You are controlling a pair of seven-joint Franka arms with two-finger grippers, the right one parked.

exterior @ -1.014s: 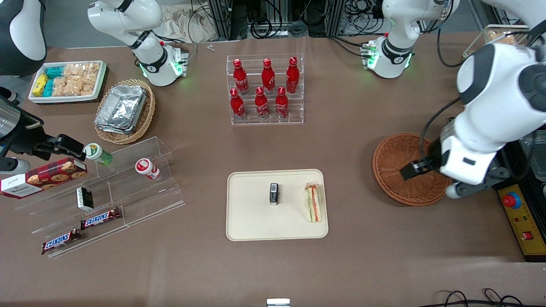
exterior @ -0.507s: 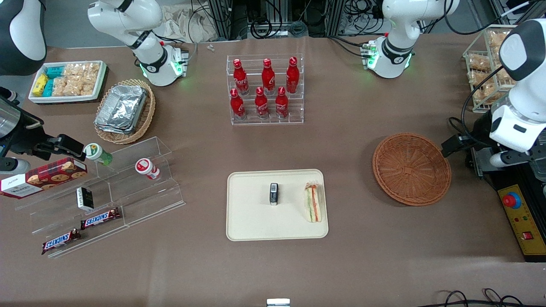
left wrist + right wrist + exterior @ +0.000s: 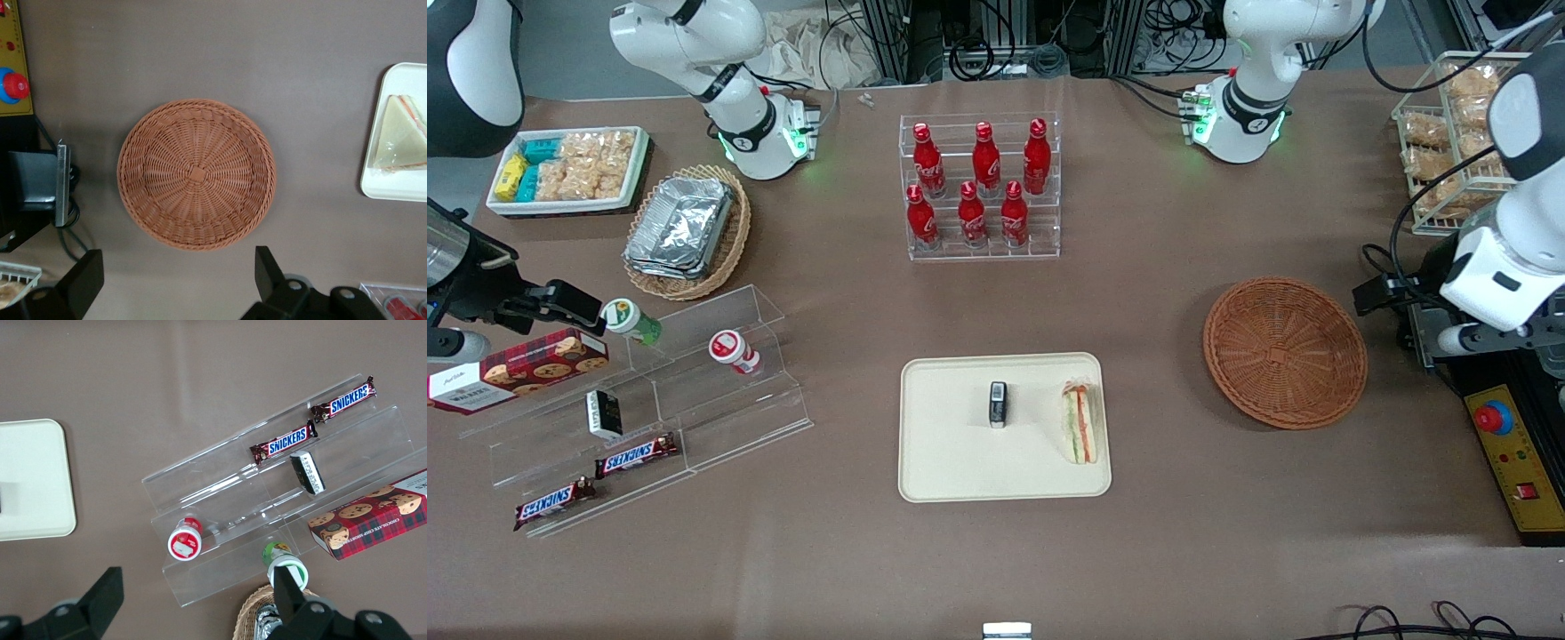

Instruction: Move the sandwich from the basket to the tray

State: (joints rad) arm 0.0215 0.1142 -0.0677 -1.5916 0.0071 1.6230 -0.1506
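Observation:
The sandwich (image 3: 1080,423) lies on the cream tray (image 3: 951,467), close to the tray edge that faces the basket; it also shows in the left wrist view as a sandwich (image 3: 400,137) on the tray (image 3: 400,190). The reddish-brown basket (image 3: 1284,352) is empty, and its whole woven bottom shows in the wrist view of the basket (image 3: 197,175). My left gripper (image 3: 1380,293) hangs high beside the basket, at the working arm's end of the table. In the wrist view the gripper (image 3: 175,277) is open, with bare table between its fingers.
A small black item (image 3: 998,404) lies mid-tray. A yellow control box with a red button (image 3: 1507,453) and a wire rack of snacks (image 3: 1440,151) stand near the working arm. A red-bottle rack (image 3: 980,187) stands farther back, mid-table.
The left arm has pulled away from above the basket toward its own end of the table, uncovering the basket. The sandwich and tray have not moved.

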